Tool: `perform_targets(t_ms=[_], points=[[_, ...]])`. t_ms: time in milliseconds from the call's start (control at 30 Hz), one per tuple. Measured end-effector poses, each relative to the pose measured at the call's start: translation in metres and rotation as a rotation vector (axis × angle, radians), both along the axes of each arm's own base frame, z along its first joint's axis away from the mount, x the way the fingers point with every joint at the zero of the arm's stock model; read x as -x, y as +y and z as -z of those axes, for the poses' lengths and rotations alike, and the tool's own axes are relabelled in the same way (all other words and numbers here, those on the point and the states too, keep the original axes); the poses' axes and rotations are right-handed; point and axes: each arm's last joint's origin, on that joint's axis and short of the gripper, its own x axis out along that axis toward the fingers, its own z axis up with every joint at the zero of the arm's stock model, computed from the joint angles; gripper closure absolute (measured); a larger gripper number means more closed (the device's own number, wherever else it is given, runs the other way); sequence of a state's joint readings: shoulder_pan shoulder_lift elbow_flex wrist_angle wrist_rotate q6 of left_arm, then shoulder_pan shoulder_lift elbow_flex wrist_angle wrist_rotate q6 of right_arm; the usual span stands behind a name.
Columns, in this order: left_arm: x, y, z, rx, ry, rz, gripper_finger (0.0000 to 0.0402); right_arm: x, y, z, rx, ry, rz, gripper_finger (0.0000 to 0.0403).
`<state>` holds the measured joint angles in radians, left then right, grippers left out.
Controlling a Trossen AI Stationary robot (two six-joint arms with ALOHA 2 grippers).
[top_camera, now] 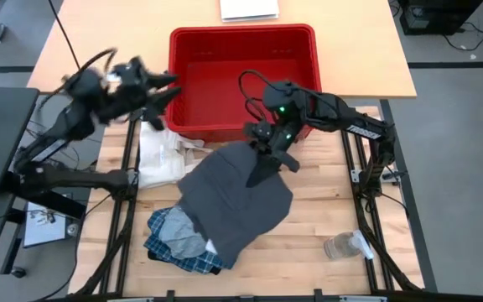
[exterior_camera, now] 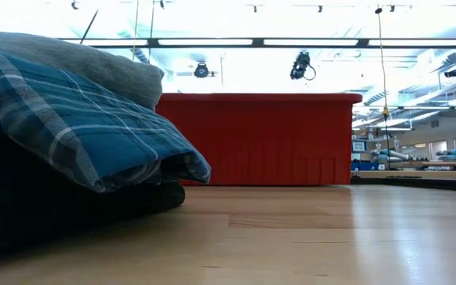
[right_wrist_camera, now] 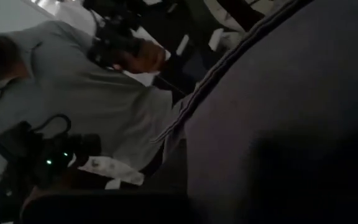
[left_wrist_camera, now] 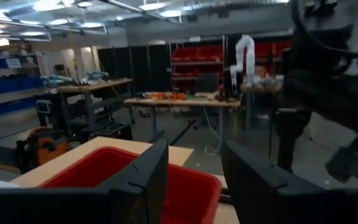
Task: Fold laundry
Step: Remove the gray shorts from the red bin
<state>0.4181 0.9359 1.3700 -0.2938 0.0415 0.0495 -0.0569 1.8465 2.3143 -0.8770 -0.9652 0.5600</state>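
The dark grey garment point(top_camera: 233, 201) hangs spread over the middle of the table, and its near-left part is over the blue-and-white plaid shirt point(top_camera: 174, 245). The low view shows the plaid shirt point(exterior_camera: 85, 131) with grey cloth point(exterior_camera: 85, 67) on top of it. My right gripper point(top_camera: 262, 164) is held high at the grey garment's far edge. The right half of its wrist view is filled by grey cloth point(right_wrist_camera: 278, 112), which hides the fingers. My left gripper point(top_camera: 164, 91) is open and empty, held high by the left wall of the red bin point(top_camera: 241, 80).
The red bin stands at the table's far middle and also shows in the low view point(exterior_camera: 260, 138). A cream tote bag point(top_camera: 162, 155) lies left of the grey garment. A clear plastic bottle point(top_camera: 348, 245) lies near the right front. A white sheet point(top_camera: 250, 8) lies beyond the bin.
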Motion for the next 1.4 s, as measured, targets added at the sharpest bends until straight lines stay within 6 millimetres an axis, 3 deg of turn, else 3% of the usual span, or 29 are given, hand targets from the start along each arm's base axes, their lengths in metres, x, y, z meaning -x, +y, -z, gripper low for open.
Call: perform_targets(t_ms=[200,433,733,833,1000,1067,1167,1267,1400], points=[[0.041,-0.031,0.033,0.076,-0.019,-0.043,0.0249,-0.022,0.011,0.009,-0.057,-0.022,0.017,0.0367],[0.06,-0.042,0.056,0.162,0.068,-0.073,0.0249,-0.078,0.015,0.048,-0.164,-0.005,-0.026,0.0367],[0.069,-0.044,0.048,0.197,0.02,-0.064,0.0249,-0.138,0.035,0.095,-0.29,-0.103,-0.107,0.0367],[0.072,-0.045,0.045,0.203,0.004,-0.059,0.0249,-0.154,0.037,0.12,-0.299,-0.073,-0.1,0.0367],[0.073,-0.045,0.045,0.222,-0.003,-0.034,0.0249,-0.183,0.031,0.191,-0.303,0.145,-0.05,0.0364],[0.074,-0.046,0.044,0.233,-0.007,-0.005,0.0249,-0.187,0.025,0.217,-0.292,0.269,-0.015,0.0359],[0.075,-0.047,0.044,0.251,-0.015,0.034,0.0249,-0.183,0.015,0.24,-0.248,0.409,0.02,0.0356],[0.077,-0.048,0.044,0.266,-0.024,0.055,0.0249,-0.175,0.007,0.253,-0.195,0.518,0.041,0.0355],[0.079,-0.048,0.044,0.273,-0.033,0.06,0.0249,-0.165,-0.004,0.256,-0.153,0.601,0.08,0.0353]])
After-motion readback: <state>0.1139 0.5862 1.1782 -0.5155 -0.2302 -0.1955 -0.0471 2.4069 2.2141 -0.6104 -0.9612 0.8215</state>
